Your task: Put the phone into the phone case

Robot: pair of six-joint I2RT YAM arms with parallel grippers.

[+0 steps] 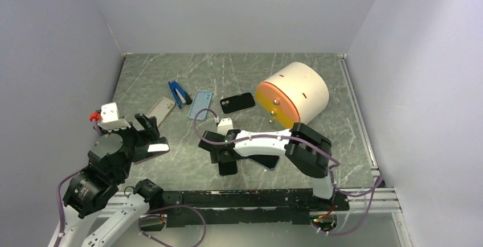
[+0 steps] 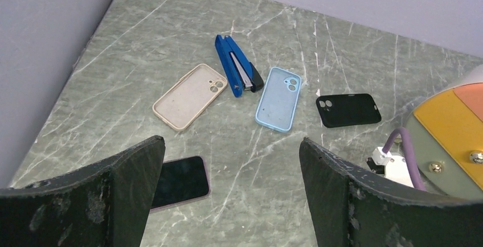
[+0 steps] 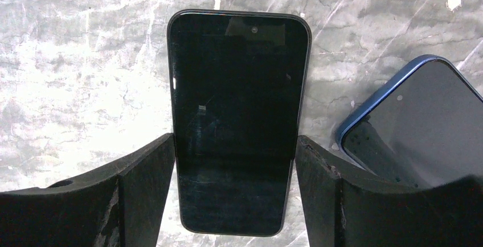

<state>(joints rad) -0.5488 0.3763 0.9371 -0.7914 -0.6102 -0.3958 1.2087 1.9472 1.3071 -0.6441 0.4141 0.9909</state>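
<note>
A black phone (image 3: 239, 87) lies screen up on the table, and my right gripper (image 3: 234, 140) straddles its lower half with a pad against each long edge. From above, this gripper (image 1: 225, 155) sits near the table's middle over the phone (image 1: 228, 168). A blue phone (image 3: 421, 122) lies just right of it. Three empty cases lie at the back: beige (image 2: 189, 96), light blue (image 2: 279, 98) and black (image 2: 348, 110). My left gripper (image 2: 232, 140) hangs open above bare table, with a pink-edged phone (image 2: 179, 181) partly behind its left finger.
A blue stapler (image 2: 236, 65) lies between the beige and light blue cases. A large cream cylinder with an orange face (image 1: 293, 93) lies on its side at the back right. Grey walls close in the table on the left, back and right.
</note>
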